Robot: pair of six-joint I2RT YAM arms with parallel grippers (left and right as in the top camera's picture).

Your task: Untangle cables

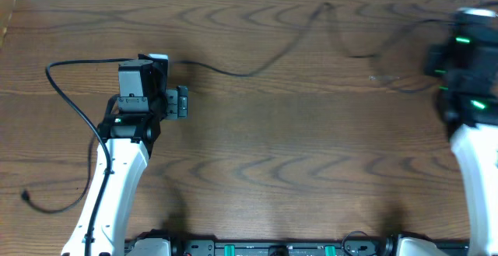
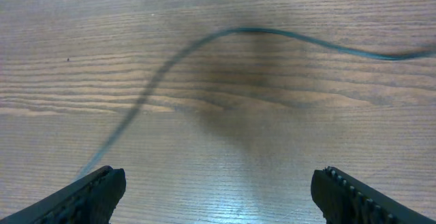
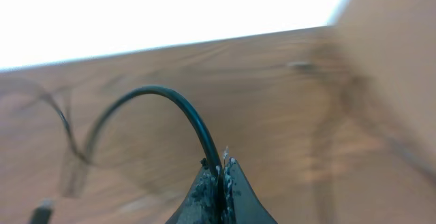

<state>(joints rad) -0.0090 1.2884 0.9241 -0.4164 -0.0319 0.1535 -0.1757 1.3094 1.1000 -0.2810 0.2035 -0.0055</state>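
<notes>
The left fingers [image 2: 88,197] are held wide apart and empty, with a black cord [image 2: 272,33] lying on the tabletop [image 2: 272,129] just beyond. Only the right wrist view shows the cord pinched between the tightly closed right fingers [image 3: 208,193], arcing away.

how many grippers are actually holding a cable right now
1. The right gripper, far right in the overhead view, is shut on the black cable. The left gripper, on the left side, is open and holds nothing.
</notes>
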